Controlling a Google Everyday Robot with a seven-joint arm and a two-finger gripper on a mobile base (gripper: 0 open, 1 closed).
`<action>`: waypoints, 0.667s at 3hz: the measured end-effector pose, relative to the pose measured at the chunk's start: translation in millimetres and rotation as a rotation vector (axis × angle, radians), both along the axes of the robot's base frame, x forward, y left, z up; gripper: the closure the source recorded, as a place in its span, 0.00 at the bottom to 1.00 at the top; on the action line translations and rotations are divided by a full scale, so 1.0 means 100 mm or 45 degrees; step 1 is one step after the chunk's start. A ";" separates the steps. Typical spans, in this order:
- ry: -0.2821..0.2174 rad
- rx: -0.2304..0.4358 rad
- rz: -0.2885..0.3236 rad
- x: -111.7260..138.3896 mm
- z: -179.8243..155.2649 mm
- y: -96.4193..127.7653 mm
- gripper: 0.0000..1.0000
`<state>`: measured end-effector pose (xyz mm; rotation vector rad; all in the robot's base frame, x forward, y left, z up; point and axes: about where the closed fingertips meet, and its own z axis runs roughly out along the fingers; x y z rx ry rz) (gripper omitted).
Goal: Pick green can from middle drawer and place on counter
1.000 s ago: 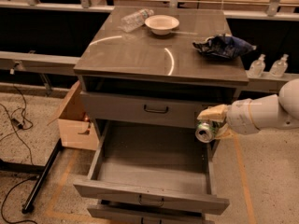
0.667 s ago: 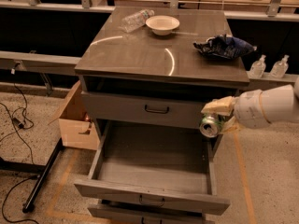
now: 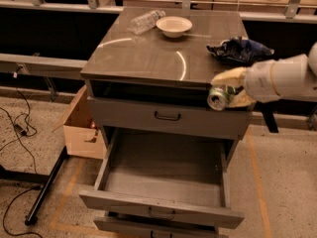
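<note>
Hand (image 3: 229,89), right of centre, clamped on green can (image 3: 218,97) at glossy desk (image 3: 148,58) front edge. Bowl (image 3: 174,26), bottle (image 3: 143,20), snack bag (image 3: 238,49) on desk. Middle drawer (image 3: 163,180) open below. Cardboard box (image 3: 81,129) left, on floor (image 3: 282,182).

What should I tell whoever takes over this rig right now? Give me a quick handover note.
End effector: shut on the green can, held on its side at the front right corner of the counter.
Middle drawer: pulled out, its tray bare.
On the counter: white bowl and clear bottle at the back, dark blue snack bag on the right.
Done: the can is out of the drawer and raised to about counter height.
Left: bring it over a bare part of the counter, probably left of the bag, set it down and release.
</note>
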<state>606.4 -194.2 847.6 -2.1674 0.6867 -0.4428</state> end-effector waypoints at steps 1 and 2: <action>-0.077 -0.044 0.007 0.49 0.39 0.10 1.00; -0.096 -0.093 0.040 0.94 0.65 0.25 1.00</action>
